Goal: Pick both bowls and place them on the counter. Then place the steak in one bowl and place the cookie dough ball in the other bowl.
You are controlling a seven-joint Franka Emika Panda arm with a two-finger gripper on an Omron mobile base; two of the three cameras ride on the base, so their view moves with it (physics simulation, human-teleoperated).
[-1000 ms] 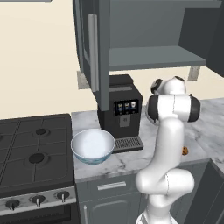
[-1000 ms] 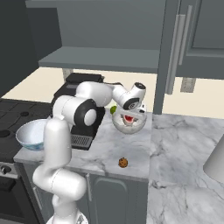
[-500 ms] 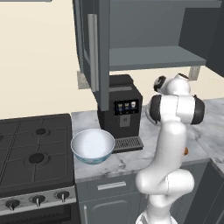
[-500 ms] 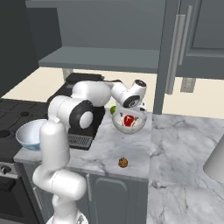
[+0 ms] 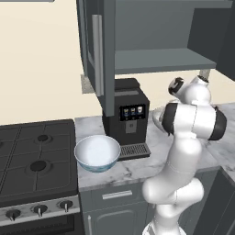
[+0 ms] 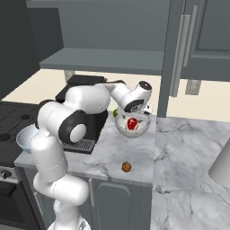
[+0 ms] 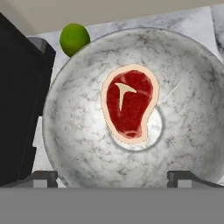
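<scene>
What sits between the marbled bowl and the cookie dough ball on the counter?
Nothing: in the right base view only bare counter separates the marbled bowl, holding the steak, from the cookie dough ball near the front edge.

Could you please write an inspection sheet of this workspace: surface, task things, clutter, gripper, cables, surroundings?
Surface: marble counter, with a black stove beside it.
Task things: steak lies inside the marbled bowl; white bowl stands on the counter near the stove; cookie dough ball sits on the counter, in no bowl.
Clutter: green fruit behind the marbled bowl; pale object at the right edge.
Gripper: gripper open, above the marbled bowl, holding nothing.
Cables: nothing seen.
Surroundings: coffee machine, grey wall cabinets.
</scene>
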